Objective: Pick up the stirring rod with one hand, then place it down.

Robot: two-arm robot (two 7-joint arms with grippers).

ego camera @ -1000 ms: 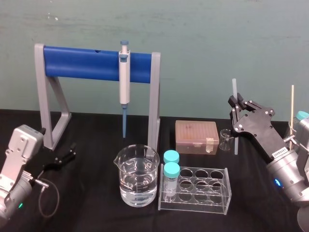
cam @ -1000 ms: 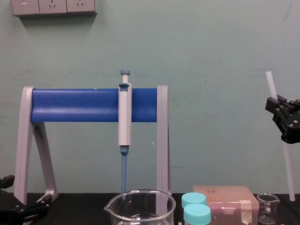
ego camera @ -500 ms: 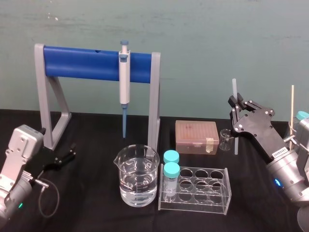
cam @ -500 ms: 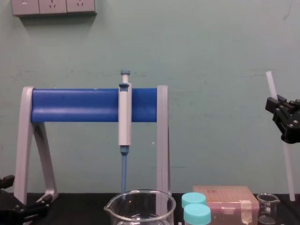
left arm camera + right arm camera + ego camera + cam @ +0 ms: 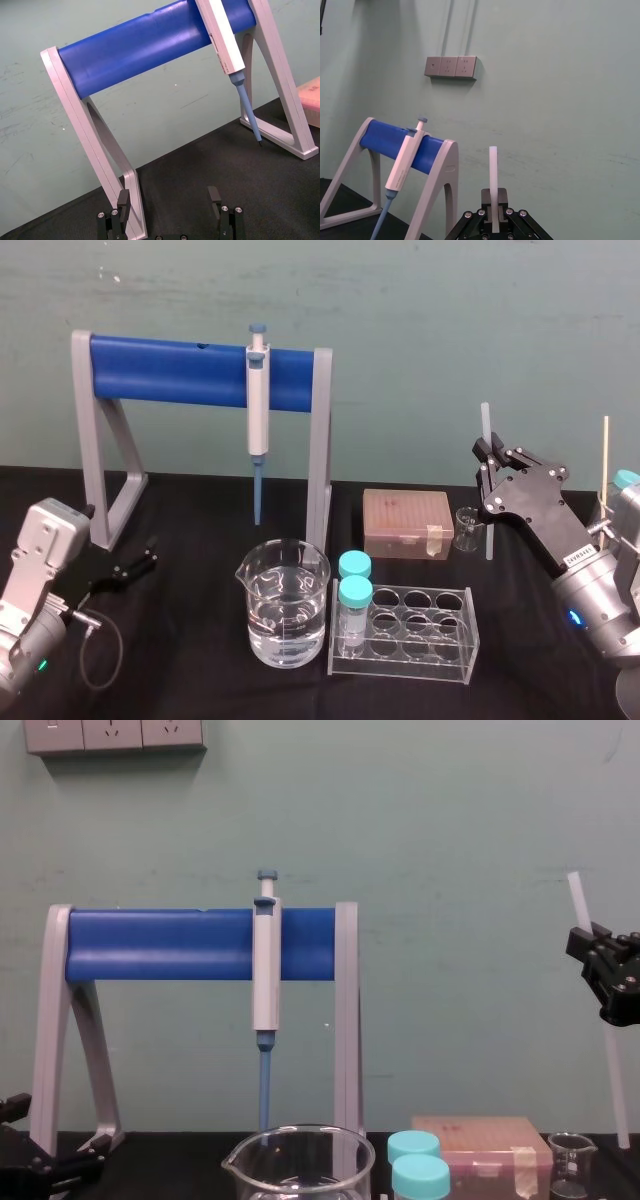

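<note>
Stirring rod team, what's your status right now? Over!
Right hand shut on the stirring rod, nearly upright. Left hand open, low by the stand. Small beaker close beside the rod's lower end.

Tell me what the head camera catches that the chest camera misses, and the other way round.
The head view adds the clear tube rack and a looped cable by the left arm. The chest view adds wall sockets above the stand. Both share the pipette hanging on the blue stand, the right gripper shut on the stirring rod, the small beaker, and the left gripper parked open, low at the left.
</note>
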